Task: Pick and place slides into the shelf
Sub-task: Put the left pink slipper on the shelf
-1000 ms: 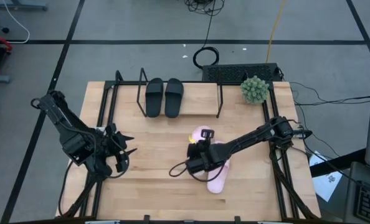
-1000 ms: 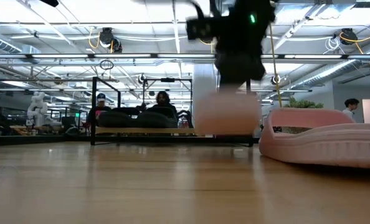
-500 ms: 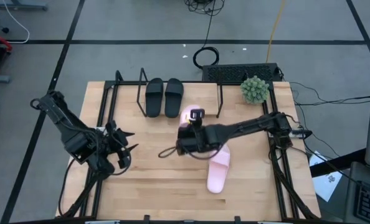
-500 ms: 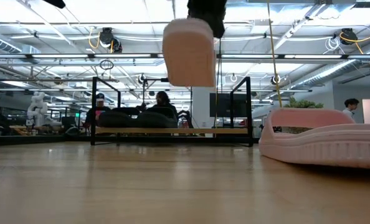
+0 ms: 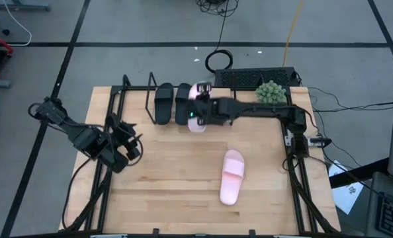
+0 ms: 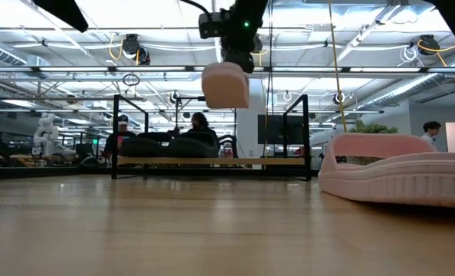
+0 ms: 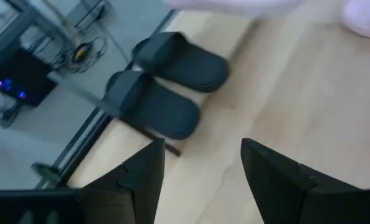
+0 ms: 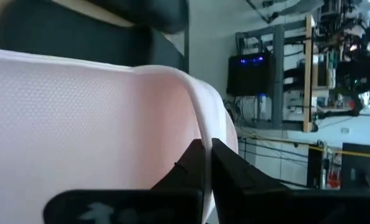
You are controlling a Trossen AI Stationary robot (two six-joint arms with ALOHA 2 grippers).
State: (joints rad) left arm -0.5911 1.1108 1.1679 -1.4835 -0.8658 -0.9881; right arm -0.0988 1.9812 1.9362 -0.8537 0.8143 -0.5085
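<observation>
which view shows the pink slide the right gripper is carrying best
The high view: the carried pink slide sits in the right gripper beside the black pair on the shelf. Low view shows it hanging high; right wrist only its footbed and rim close-up.

Floor: grey, crossed by dark tape lines [image 5: 183, 44].
Cables: a black coil [image 5: 218, 61] and a yellow cord [image 5: 293, 26] lie on the floor.
Ceiling: pipes and bright strip lights [image 6: 135, 15].
Background: people [image 6: 201, 123] sit beyond the table.
Plant: small green potted plant [image 5: 270, 94] at the table's far corner.
</observation>
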